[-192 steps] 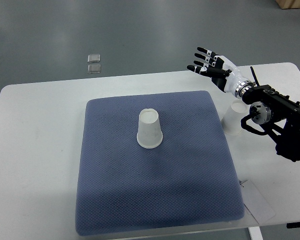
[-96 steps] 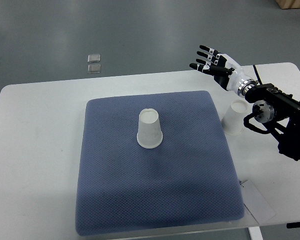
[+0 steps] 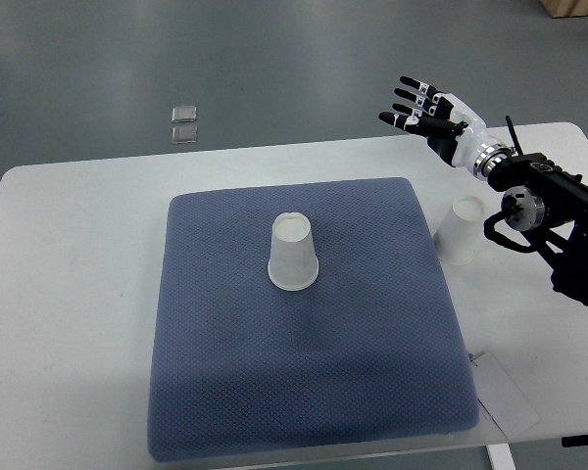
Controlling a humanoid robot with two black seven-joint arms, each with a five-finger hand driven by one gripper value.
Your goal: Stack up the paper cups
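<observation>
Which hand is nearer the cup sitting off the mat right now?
Right. The right hand hovers open above and behind the cup off the mat, near the table's far edge. The left hand is not in view.

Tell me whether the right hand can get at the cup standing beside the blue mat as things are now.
Probably yes. The right hand is open and empty, raised beyond the cup, which stands upside down on the bare table right of the blue mat. Nothing crowds it except the robot's own forearm.

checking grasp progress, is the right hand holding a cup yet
No, the right hand is open above the table's far edge, with fingers spread, clear of both paper cups.
</observation>
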